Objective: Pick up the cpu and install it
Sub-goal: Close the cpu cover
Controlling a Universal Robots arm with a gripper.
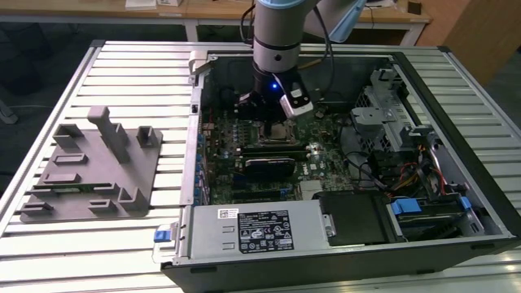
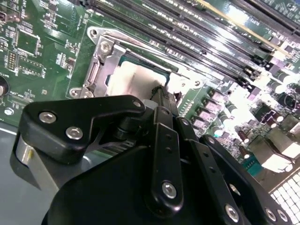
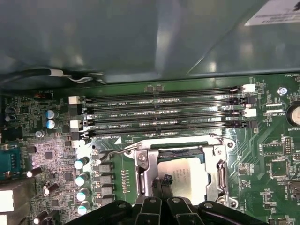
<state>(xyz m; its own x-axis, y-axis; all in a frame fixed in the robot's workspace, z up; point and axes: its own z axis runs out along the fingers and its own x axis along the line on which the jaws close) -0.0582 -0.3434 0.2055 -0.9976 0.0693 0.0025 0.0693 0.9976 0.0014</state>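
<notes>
The cpu (image 3: 187,177) is a silvery-grey square lying flat inside the metal socket frame (image 3: 143,171) on the green motherboard (image 3: 272,164). It shows in both wrist views, pale under the light in the second wrist view (image 2: 133,79). My gripper (image 3: 161,183) hangs just over one edge of the cpu, its two thin black fingers (image 2: 160,96) pressed together with their tips at or just above the chip's top. In the exterior view the gripper (image 1: 273,125) reaches down into the open computer case over the socket (image 1: 283,131).
Memory slots (image 3: 164,112) run beside the socket, with capacitors (image 3: 82,180) nearby. The case (image 1: 423,79) holds a drive cage (image 1: 391,116), cables (image 1: 407,177) and a power supply (image 1: 252,229). A grey plastic holder block (image 1: 89,171) lies on the slatted table at the exterior view's left.
</notes>
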